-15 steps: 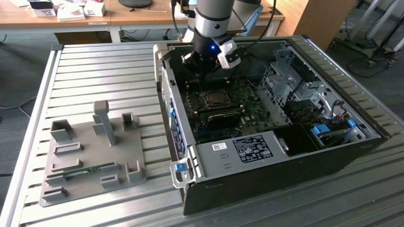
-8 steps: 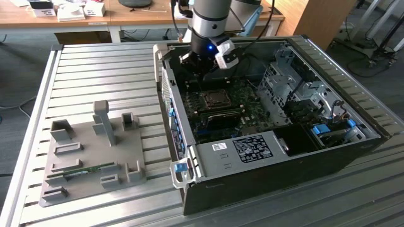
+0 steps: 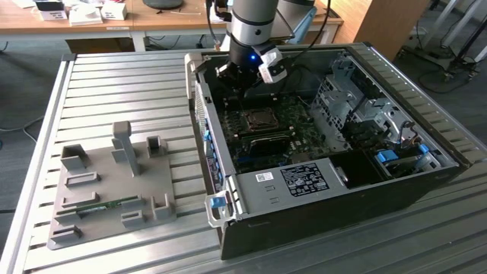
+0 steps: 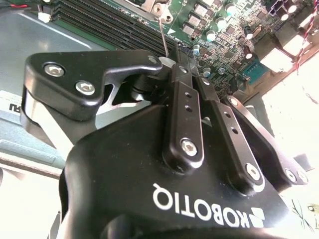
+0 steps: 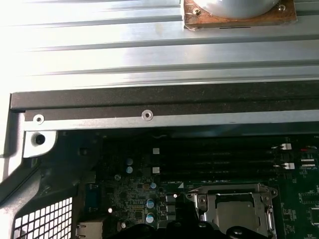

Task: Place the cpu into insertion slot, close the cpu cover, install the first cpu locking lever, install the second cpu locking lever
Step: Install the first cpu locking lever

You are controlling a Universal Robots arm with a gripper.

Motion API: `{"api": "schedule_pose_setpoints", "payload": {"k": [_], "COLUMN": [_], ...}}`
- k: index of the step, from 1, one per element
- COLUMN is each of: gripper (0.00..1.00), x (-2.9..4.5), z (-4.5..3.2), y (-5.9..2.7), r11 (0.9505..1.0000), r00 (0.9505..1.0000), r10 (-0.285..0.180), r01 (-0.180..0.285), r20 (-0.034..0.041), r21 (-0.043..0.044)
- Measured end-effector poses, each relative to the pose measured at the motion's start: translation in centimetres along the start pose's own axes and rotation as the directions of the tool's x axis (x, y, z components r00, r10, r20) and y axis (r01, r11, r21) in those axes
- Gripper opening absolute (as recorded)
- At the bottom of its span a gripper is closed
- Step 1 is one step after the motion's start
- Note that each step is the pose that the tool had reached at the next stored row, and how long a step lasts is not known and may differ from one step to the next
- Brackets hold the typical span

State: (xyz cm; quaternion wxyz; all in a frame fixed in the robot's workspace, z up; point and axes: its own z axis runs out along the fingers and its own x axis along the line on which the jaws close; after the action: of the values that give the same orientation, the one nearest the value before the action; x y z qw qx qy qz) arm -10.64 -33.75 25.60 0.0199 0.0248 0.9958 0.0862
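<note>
Pressed together against the thin locking lever, the gripper could slip off it, letting it spring free of the cpu cover lying over the socketed cpu.

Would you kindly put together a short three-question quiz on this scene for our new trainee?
1. True or false: the end effector hangs over the open computer case.
2. The motherboard is: A) red; B) green; C) white.
3. Fill in: in the first wrist view the cpu cover lies ___, not raised.
Key: 1 true; 2 B; 3 flat.
</note>
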Motion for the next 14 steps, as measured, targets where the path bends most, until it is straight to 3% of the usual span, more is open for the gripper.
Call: {"api": "schedule_pose_setpoints", "payload": {"k": [14], "gripper": [0.11], "x": [1.31], "z": [-0.05], "y": [-0.06], "r11": [1.0000], "r00": [1.0000], "r10": [0.000], "r01": [0.000], "r20": [0.0004], "r21": [0.0000]}}
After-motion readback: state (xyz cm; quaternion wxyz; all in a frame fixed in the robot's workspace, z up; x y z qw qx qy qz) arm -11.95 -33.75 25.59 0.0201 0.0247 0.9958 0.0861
